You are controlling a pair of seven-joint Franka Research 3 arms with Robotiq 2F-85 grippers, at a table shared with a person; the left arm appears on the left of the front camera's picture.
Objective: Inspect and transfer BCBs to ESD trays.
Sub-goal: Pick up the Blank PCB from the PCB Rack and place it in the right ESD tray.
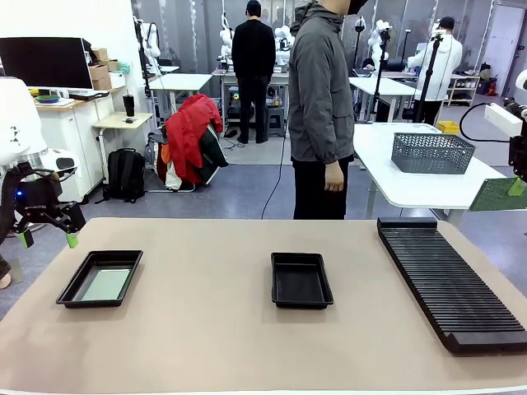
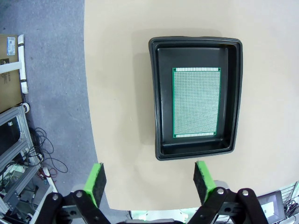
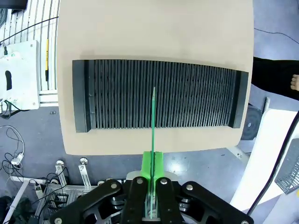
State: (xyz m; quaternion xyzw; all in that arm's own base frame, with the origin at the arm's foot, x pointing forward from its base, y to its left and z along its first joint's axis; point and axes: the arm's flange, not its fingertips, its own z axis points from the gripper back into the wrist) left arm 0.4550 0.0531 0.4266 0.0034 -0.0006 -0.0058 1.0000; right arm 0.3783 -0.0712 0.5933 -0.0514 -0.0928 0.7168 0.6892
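— Right gripper (image 3: 153, 163): state?
— My jaws are clamped on one BCB (image 3: 153, 116), held edge-on and raised clear of the slotted rack (image 3: 117, 100), beyond the right side of the table (image 1: 214, 329).
— Left gripper (image 2: 149, 179)?
— My fingers are spread and hold nothing, raised above the table's left edge near the left ESD tray (image 2: 156, 93). A second BCB (image 2: 196, 102) lies flat on its floor. The centre ESD tray (image 1: 301, 281) sits well apart.

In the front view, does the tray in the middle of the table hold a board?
No, the middle tray has a bare black floor; the green board lies in the left tray.
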